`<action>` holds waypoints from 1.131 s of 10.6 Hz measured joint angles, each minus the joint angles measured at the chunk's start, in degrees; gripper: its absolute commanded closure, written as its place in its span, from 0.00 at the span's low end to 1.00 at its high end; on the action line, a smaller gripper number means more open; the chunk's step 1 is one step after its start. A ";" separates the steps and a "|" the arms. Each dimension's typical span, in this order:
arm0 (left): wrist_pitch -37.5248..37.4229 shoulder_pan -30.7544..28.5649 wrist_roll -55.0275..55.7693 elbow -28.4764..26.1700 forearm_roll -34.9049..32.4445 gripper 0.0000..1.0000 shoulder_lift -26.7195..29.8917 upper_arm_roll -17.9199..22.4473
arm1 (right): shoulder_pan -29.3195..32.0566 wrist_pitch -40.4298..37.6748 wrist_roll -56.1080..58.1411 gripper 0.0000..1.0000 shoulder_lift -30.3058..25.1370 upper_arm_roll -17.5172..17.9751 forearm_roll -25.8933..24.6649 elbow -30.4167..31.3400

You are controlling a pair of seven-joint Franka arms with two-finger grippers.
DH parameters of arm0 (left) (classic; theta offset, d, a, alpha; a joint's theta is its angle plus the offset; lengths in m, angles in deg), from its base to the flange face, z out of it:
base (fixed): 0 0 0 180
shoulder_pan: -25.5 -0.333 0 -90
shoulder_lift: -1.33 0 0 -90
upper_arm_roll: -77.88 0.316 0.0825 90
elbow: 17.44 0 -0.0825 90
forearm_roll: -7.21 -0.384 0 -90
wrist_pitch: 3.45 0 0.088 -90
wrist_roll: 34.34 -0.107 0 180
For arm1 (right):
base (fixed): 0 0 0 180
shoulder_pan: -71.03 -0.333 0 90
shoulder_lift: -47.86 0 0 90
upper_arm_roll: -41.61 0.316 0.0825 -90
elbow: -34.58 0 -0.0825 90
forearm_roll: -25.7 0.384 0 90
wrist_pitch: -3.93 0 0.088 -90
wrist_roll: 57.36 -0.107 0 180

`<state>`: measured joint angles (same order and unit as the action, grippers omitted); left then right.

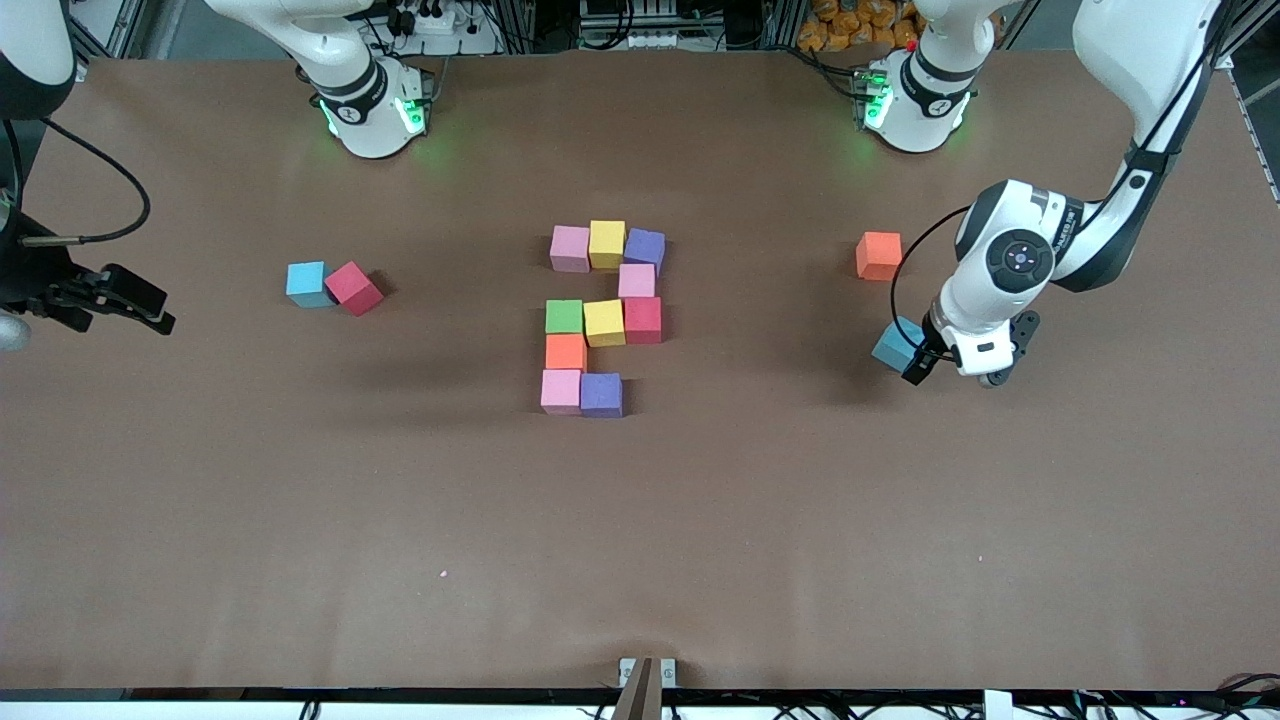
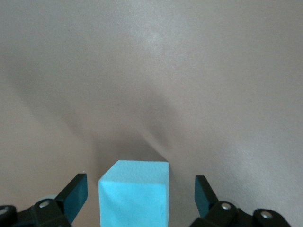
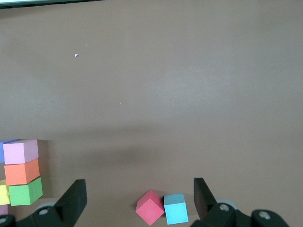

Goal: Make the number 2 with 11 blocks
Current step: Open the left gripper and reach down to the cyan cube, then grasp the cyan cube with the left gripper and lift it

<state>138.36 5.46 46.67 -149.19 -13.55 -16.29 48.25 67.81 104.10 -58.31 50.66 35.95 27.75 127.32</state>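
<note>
Number 2 [image 1: 601,318] mid-table, one cube short. Left gripper [image 2: 140,194] open, straddling blue block [image 2: 135,194] at left arm's end. Right gripper [image 3: 139,198] open, waiting. Block likely light, matte foam; grip flat opposite faces.

Fourteen cubes lie on the table [image 1: 200,500] in all. Ten of them are packed together in the middle cluster: three pink cubes [image 1: 570,248] [image 1: 637,280] [image 1: 561,391], two yellow cubes [image 1: 607,243] [image 1: 604,322], two purple cubes [image 1: 645,250] [image 1: 601,394], one green cube [image 1: 564,316], one red cube [image 1: 643,320] and one orange cube [image 1: 566,352].

Four more are loose — two light blue cubes [image 1: 306,284] [image 1: 897,344], a second red cube [image 1: 354,288] and a second orange cube [image 1: 879,255]. Two of the loose ones are toward the right arm's end and two toward the left arm's end.

By colour that makes three pink, two each of yellow, purple, red, orange and light blue, and a single green.
</note>
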 measured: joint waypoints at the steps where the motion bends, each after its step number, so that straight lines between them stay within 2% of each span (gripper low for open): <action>1: 0.70 -0.19 0.00 -0.13 0.00 0.00 -1.04 0.00 | 0.00 0.02 0.07 0.00 0.01 0.00 0.00 0.00; 6: 1.82 -0.19 0.00 -0.28 0.00 0.00 -4.77 -0.14 | 0.00 0.05 0.15 0.00 0.02 -0.01 0.00 0.00; 8: 1.98 -0.19 0.01 -0.27 0.00 0.38 -4.93 -0.15 | 0.01 0.05 0.16 0.00 0.02 -0.01 0.00 0.00; 9: 2.03 -0.19 0.03 -0.24 0.00 0.51 -4.93 -0.16 | 0.01 0.05 0.24 0.00 0.02 -0.01 0.00 0.00; 12: 2.10 -0.21 0.69 0.53 2.20 0.53 -4.93 -1.19 | 0.10 0.05 0.37 0.00 0.02 -0.03 0.00 0.00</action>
<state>140.46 5.25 47.35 -148.67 -11.35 -21.22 47.06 67.92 104.15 -57.95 50.68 35.92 27.75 127.32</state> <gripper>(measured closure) 0.405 0.000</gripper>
